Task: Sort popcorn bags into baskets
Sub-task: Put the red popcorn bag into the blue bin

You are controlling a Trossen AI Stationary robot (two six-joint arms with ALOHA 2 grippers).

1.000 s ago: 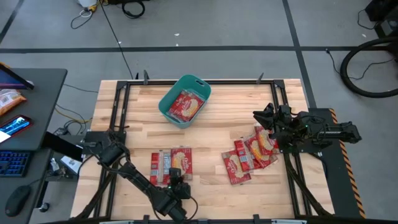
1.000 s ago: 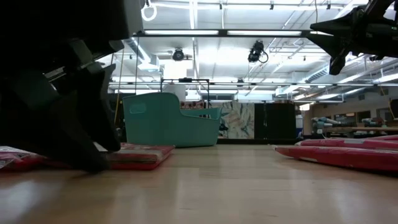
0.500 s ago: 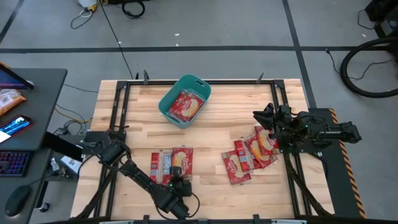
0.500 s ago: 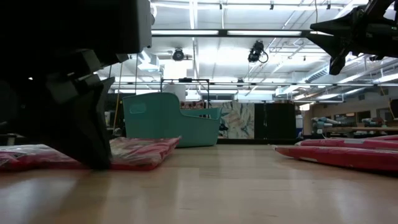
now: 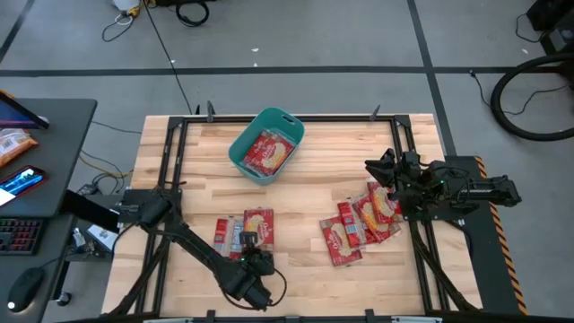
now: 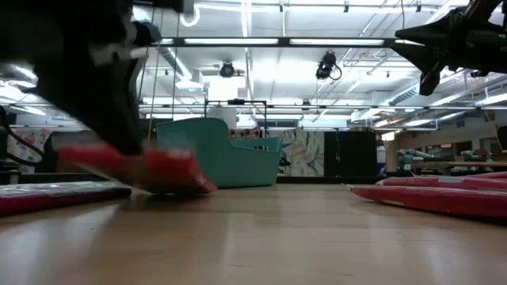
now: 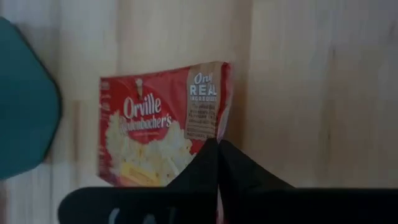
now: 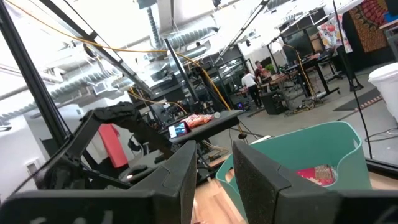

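The left gripper (image 5: 255, 254) is working at the near edge of the bench (image 5: 305, 193), its fingers pinched together on the edge of one popcorn bag (image 5: 257, 227). In the left wrist view, that held bag (image 7: 163, 124) is showing its red face with the popcorn picture, and the two dark fingers (image 7: 211, 163) are meeting in a point over its pale side panel. In the low view, the same bag (image 6: 150, 168) is hanging clear of the bench top, tilted, with its far end lower. Just beside it, a second bag (image 5: 229, 238) is lying flat on the wood, seen in the low view as a flat packet (image 6: 59, 194) resting on the bench.

The teal basket (image 5: 251, 135) is sitting toward the far side of the bench, well apart from the left gripper, and is already holding bagged popcorn (image 5: 267, 152) inside. A corner of the tub (image 7: 25, 112) is showing in the left wrist view, near the held bag but not touching it.

The right gripper (image 5: 377, 168) is waiting over the right side of the bench with its fingers standing narrowly apart and holding nothing. Beneath and just beside it, a cluster of overlapping bags (image 5: 359, 224) is lying on the wood. In the right wrist view, the basket (image 8: 298, 155) is showing beyond that arm's own fingers (image 8: 249, 171).
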